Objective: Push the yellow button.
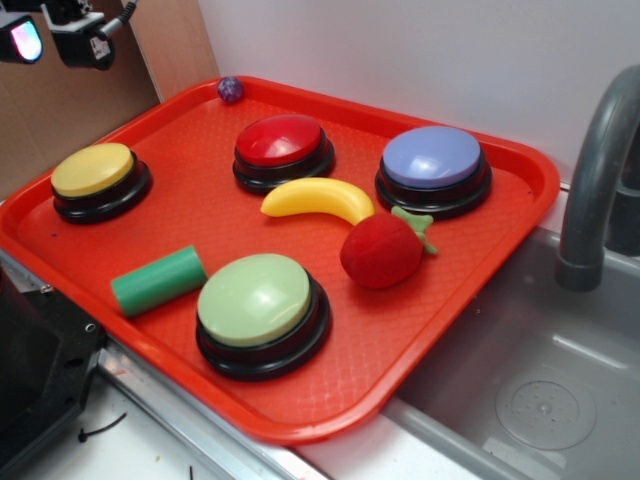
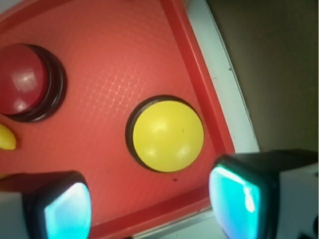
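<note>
The yellow button (image 1: pixel 93 170) sits on its black base at the far left of the red tray (image 1: pixel 450 300). In the wrist view the yellow button (image 2: pixel 167 134) lies just ahead of the fingers, close to the tray's rim (image 2: pixel 199 74). My gripper (image 1: pixel 52 40) hangs high above the tray's left corner, only partly in the exterior view. In the wrist view the gripper (image 2: pixel 149 204) is open, its two pads wide apart with nothing between them, apart from the button.
On the tray are a red button (image 1: pixel 280 140), a blue button (image 1: pixel 432 158), a pale green button (image 1: pixel 255 300), a toy banana (image 1: pixel 318 197), a strawberry (image 1: pixel 380 250), a green cylinder (image 1: pixel 158 280) and a small purple ball (image 1: pixel 230 89). A faucet (image 1: pixel 600 170) and sink (image 1: pixel 520 390) lie to the right.
</note>
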